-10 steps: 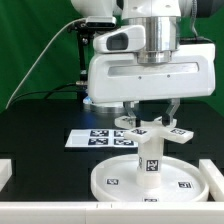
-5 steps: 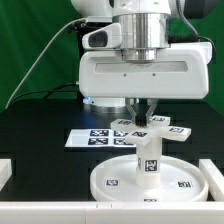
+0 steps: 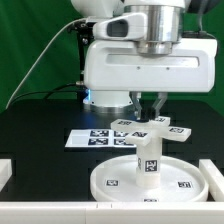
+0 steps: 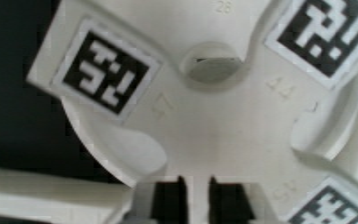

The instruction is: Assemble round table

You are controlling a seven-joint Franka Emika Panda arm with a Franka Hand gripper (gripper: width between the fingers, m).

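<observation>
The round disc (image 3: 186, 184) lies flat at the front of the table. The short leg (image 3: 148, 162) stands upright on its middle. The cross-shaped base (image 3: 168, 129) sits flat on top of the leg. My gripper (image 3: 155, 112) hangs straight down just over the base, above the leg, with its fingers drawn together. In the wrist view the base (image 4: 211, 120) fills the picture with its tags and round hub (image 4: 213, 68). My gripper (image 4: 194, 203) shows two dark fingers with only a thin white strip between them.
The marker board (image 3: 92, 139) lies on the black table behind the disc. Low white walls stand at the front left (image 3: 5, 174) and front right (image 3: 217, 168). A green backdrop and a cable are behind the arm.
The fingers stood wide apart on either side of the base one second ago. They have since closed together, and the hand has shifted slightly to the exterior view's left. The furniture parts have not moved.
</observation>
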